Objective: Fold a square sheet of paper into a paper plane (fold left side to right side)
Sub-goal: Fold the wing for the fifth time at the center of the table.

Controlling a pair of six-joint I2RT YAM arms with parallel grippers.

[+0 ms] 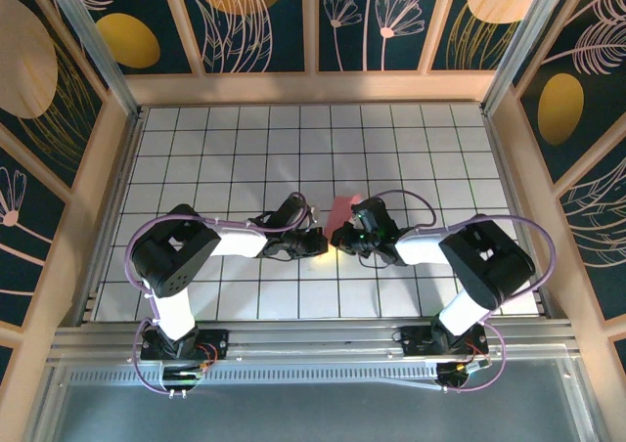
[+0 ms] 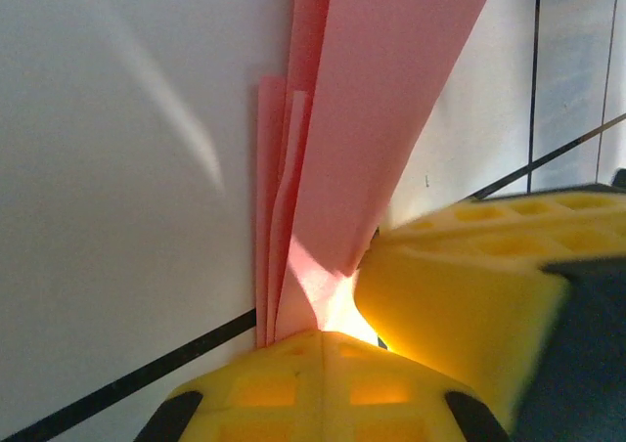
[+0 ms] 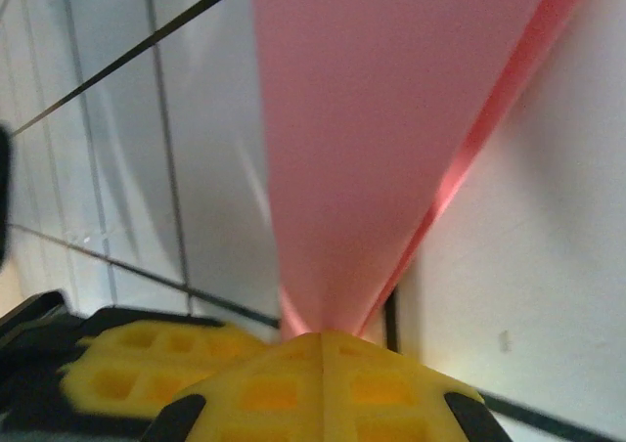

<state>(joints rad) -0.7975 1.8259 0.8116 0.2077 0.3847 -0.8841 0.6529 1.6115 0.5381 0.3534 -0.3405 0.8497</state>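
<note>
Two arms, two grippers, one table, one paper. The table has white tiles with dark grid lines and is fenced by a wooden frame and dark leaf-print panels. The left arm and right arm both reach inward and meet near the table's centre; from above, their wrists cover the near part of the paper.

The paper is pink-red and folded, and lies between the two grippers. In the left wrist view it shows several layers, splayed at the edges and narrowing toward the fingertips.

The left gripper is clenched on the paper's narrow end. The right gripper is clenched on the same paper, its yellow fingers just beside the left's.
</note>
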